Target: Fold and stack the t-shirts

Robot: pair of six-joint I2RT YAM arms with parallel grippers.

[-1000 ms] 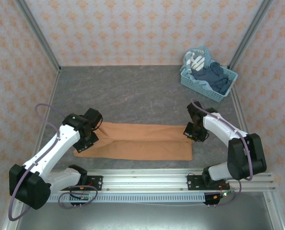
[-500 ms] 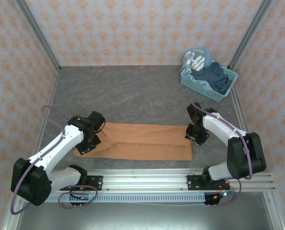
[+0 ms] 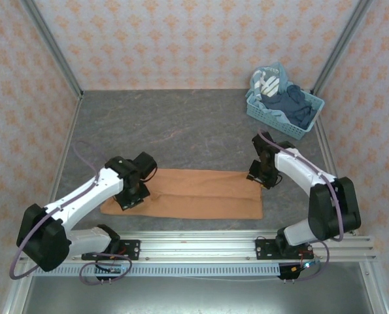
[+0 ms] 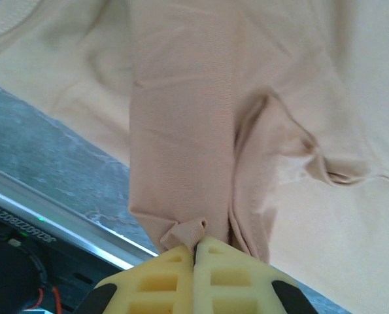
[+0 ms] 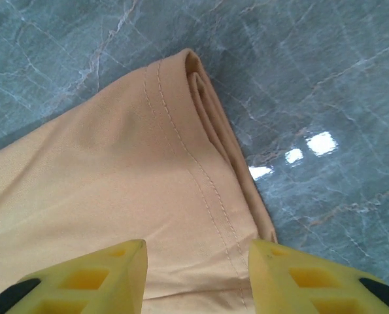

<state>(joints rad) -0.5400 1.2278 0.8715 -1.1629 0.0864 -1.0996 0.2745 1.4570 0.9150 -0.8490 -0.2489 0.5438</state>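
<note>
The orange-brown t-shirt [image 3: 194, 193] lies folded into a long band across the front of the table. My left gripper [image 3: 134, 195] is over its left end, shut on a pinch of the t-shirt [image 4: 181, 157] cloth, which hangs from the yellow fingertips [image 4: 174, 258] in a draped fold. My right gripper [image 3: 259, 176] hovers at the band's far right corner, open. Its yellow fingers [image 5: 119, 268] straddle the stitched hem of the t-shirt [image 5: 116, 196] without touching it.
A light blue lattice basket [image 3: 280, 121] holding dark blue and striped clothes stands at the back right. Grey marbled tabletop [image 3: 181, 124] stretches behind the shirt. The aluminium rail [image 3: 194, 245] with the arm bases runs along the front edge.
My left gripper has carried its pinch of cloth slightly rightward. The right gripper has shifted slightly back, toward the far right corner.
</note>
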